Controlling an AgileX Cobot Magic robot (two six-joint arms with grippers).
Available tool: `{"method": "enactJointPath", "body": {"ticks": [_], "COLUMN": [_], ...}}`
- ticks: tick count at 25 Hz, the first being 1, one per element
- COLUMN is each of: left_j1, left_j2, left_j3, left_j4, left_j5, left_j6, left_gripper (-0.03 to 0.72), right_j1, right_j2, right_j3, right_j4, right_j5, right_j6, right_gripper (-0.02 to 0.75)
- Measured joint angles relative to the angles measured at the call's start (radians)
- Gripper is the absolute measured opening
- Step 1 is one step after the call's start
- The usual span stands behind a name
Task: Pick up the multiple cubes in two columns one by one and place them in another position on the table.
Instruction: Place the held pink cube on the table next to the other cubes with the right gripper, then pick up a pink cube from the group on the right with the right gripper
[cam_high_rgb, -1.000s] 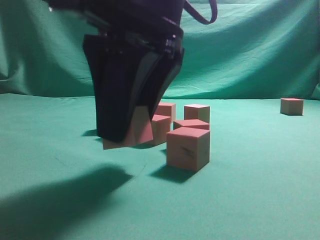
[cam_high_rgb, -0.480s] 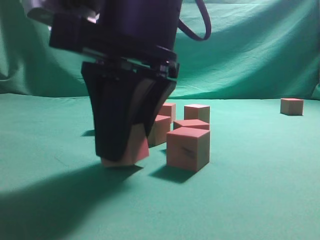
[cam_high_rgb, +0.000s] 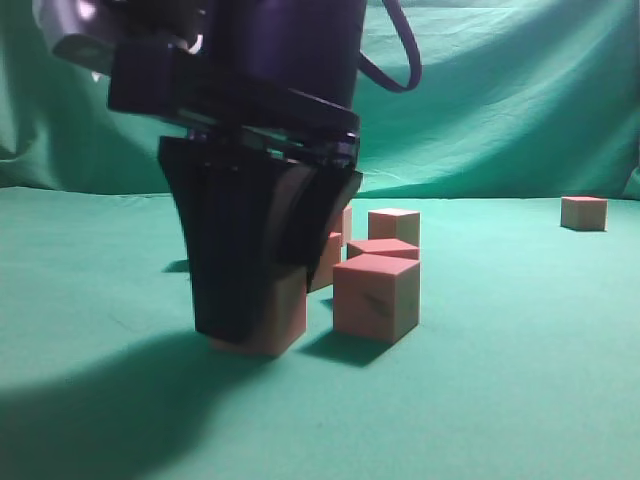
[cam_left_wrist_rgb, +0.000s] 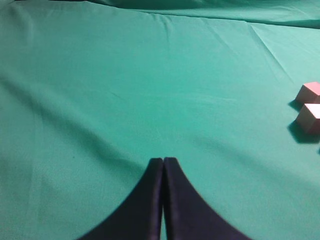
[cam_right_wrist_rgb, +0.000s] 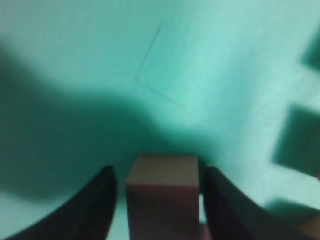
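My right gripper (cam_high_rgb: 245, 328) reaches across to the left of the exterior view and stands low over the table (cam_high_rgb: 520, 380). A cube (cam_high_rgb: 282, 312) rests flat on the cloth between its fingers. In the right wrist view the jaws (cam_right_wrist_rgb: 158, 171) are open, with a gap on each side of this cube (cam_right_wrist_rgb: 162, 192). A cube with a dark scuff (cam_high_rgb: 376, 296) stands just to its right. More cubes (cam_high_rgb: 394, 224) are grouped behind it. My left gripper (cam_left_wrist_rgb: 163, 161) is shut and empty over bare cloth, with two cubes (cam_left_wrist_rgb: 310, 117) at the right edge of its view.
One lone cube (cam_high_rgb: 584, 212) stands far back on the right. A draped green backdrop (cam_high_rgb: 500, 100) closes off the far side. The cloth shows open room in front and on the right of the group.
My right gripper has come down with the tilted cube and set it flat on the cloth beside the scuffed cube. The jaws have parted from its sides.
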Motion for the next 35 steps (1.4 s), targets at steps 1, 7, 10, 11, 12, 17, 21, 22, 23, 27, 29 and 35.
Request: {"method": "enactJointPath", "body": {"ticks": [1, 7, 10, 11, 12, 17, 21, 22, 23, 27, 29, 35], "left_j1": [0.0, 0.0, 0.0, 0.0, 0.0, 0.0, 0.0, 0.0, 0.0, 0.0, 0.0, 0.0], "left_j2": [0.0, 0.0, 0.0, 0.0, 0.0, 0.0, 0.0, 0.0, 0.0, 0.0, 0.0, 0.0], "left_j3": [0.0, 0.0, 0.0, 0.0, 0.0, 0.0, 0.0, 0.0, 0.0, 0.0, 0.0, 0.0], "left_j4": [0.0, 0.0, 0.0, 0.0, 0.0, 0.0, 0.0, 0.0, 0.0, 0.0, 0.0, 0.0], "left_j5": [0.0, 0.0, 0.0, 0.0, 0.0, 0.0, 0.0, 0.0, 0.0, 0.0, 0.0, 0.0], "left_j6": [0.0, 0.0, 0.0, 0.0, 0.0, 0.0, 0.0, 0.0, 0.0, 0.0, 0.0, 0.0], "left_gripper": [0.0, 0.0, 0.0, 0.0, 0.0, 0.0, 0.0, 0.0, 0.0, 0.0, 0.0, 0.0], "right_j1": [0.0, 0.0, 0.0, 0.0, 0.0, 0.0, -0.048, -0.081, -0.123, -0.325, -0.425, -0.699], "right_j2": [0.004, 0.005, 0.005, 0.005, 0.005, 0.002, -0.024, -0.033, -0.04, -0.045, -0.045, -0.013], "right_j3": [-0.012, -0.145, -0.256, -0.303, -0.343, -0.552, -0.629, -0.633, -0.637, -0.639, -0.639, -0.641], "right_j4": [0.0, 0.002, 0.0, -0.002, -0.011, -0.141, -0.28, -0.304, -0.321, -0.341, -0.341, -0.3], "right_j5": [0.01, 0.106, 0.199, 0.225, 0.238, 0.261, 0.268, 0.268, 0.271, 0.271, 0.273, 0.275], "right_j6": [0.0, 0.0, 0.0, 0.006, 0.019, 0.08, 0.141, 0.168, 0.204, 0.359, 0.409, 0.483], "right_gripper": [0.433, 0.575, 0.617, 0.601, 0.601, 0.543, 0.543, 0.543, 0.543, 0.543, 0.543, 0.543]}}
